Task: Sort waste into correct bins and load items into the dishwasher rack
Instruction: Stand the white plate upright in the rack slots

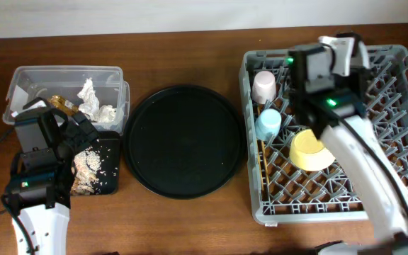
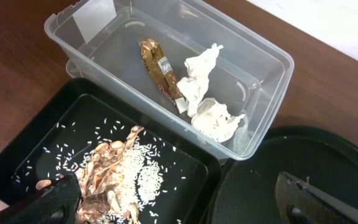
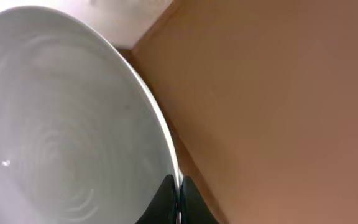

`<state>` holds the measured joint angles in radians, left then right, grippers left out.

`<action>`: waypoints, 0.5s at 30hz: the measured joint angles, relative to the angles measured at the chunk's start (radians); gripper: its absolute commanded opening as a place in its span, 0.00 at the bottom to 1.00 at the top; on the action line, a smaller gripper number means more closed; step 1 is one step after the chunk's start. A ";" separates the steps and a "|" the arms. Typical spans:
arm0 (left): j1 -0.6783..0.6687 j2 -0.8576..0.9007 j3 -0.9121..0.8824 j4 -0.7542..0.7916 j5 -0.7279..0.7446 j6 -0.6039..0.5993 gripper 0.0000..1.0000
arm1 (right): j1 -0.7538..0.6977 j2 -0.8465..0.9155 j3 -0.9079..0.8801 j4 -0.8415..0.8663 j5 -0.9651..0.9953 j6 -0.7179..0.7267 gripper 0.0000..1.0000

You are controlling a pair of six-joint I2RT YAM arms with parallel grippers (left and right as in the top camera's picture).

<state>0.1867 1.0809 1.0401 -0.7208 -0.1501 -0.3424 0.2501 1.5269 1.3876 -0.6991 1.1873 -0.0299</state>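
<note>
The grey dishwasher rack (image 1: 310, 211) on the right holds a pink cup (image 1: 264, 86), a light-blue cup (image 1: 268, 124) and a yellow bowl (image 1: 310, 150). My right gripper (image 1: 350, 55) is over the rack's far side, shut on the rim of the pale plate (image 1: 335, 41). The right wrist view shows its jaws (image 3: 179, 190) pinching the plate (image 3: 61, 124). My left gripper (image 1: 76, 134) is open and empty (image 2: 179, 205) above the shallow black tray (image 2: 73, 124) of food scraps (image 2: 117, 174). The clear tub (image 2: 92, 25) holds crumpled paper (image 2: 213, 115) and the wrapper (image 2: 160, 71). I cannot make out the chopsticks.
A large round black tray (image 1: 185, 142) lies between the bins and the rack, and it shows in the left wrist view (image 2: 303, 155). The brown wooden table (image 1: 190, 219) runs along the front. A pale wall lies beyond the table's far edge.
</note>
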 measured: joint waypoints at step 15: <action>0.000 0.000 0.000 -0.001 0.000 0.000 0.99 | 0.048 0.196 0.000 0.045 -0.078 -0.002 0.05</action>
<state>0.1867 1.0809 1.0401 -0.7219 -0.1501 -0.3424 0.2981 1.7229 1.3872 -0.6537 1.1095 -0.0319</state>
